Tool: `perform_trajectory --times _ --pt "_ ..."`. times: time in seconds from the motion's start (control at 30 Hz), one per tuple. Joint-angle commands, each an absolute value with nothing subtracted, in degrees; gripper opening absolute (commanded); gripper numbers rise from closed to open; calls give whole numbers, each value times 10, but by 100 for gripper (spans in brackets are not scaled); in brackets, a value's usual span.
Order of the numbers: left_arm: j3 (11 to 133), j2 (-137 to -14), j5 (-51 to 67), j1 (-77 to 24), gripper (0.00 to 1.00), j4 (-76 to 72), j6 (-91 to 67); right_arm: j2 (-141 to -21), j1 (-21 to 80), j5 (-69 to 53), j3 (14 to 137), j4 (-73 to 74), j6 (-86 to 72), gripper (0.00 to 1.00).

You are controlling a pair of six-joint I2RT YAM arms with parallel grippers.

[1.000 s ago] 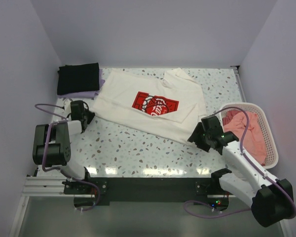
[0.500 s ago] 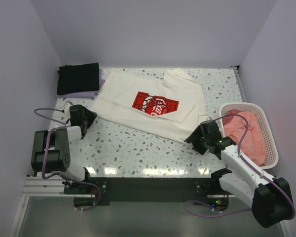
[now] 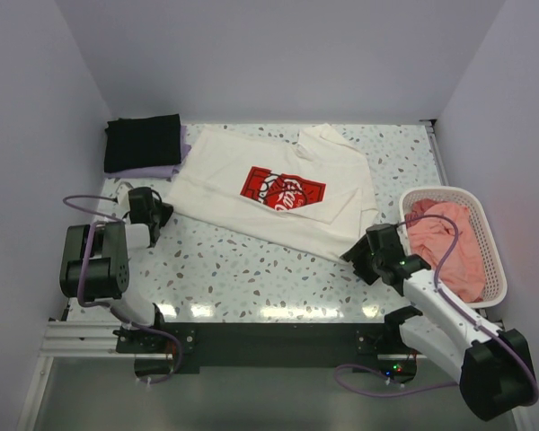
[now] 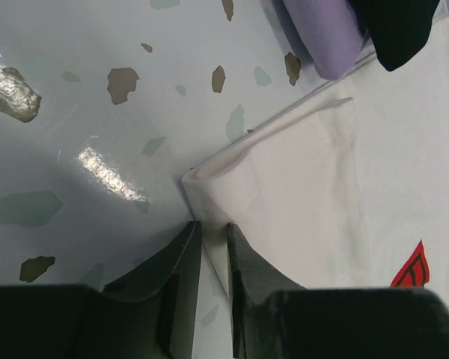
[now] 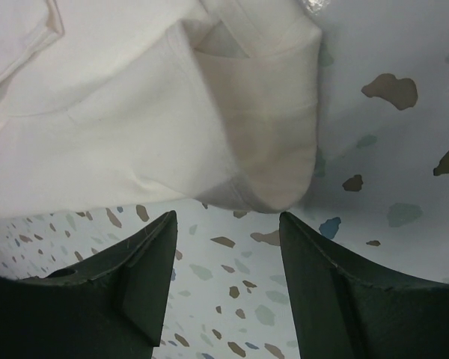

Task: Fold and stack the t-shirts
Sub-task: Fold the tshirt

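Surface: speckled terrazzo tabletop (image 3: 251, 269), pale walls around.
Cream-white cloth t-shirt with red square print (image 3: 216, 180): spread flat mid-surface, reaching the far edge.
Left gripper (image 4: 213, 239): jaws narrow, pinching the shirt's near-left hem.
Right gripper (image 5: 226, 218): jaws wide, just short of the shirt's near-right folded corner.
Folded black t-shirt (image 3: 142, 142): far-left corner, atop pale lavender t-shirt (image 3: 153, 171).
Salmon-pink t-shirt (image 3: 449, 242): crumpled inside white slatted plastic basket (image 3: 494, 269), right edge.
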State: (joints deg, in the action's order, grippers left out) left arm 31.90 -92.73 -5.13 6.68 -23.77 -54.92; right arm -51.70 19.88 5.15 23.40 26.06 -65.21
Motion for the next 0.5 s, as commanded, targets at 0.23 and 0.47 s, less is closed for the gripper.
perform_trajectory --times 0.23,0.47 --pt "342 -946 -71 69 19 -226 -534 -560 200 141 243 242 -649 58" --pt "350 -946 -66 69 0 -220 -527 -601 199 199 295 261 -579 28"
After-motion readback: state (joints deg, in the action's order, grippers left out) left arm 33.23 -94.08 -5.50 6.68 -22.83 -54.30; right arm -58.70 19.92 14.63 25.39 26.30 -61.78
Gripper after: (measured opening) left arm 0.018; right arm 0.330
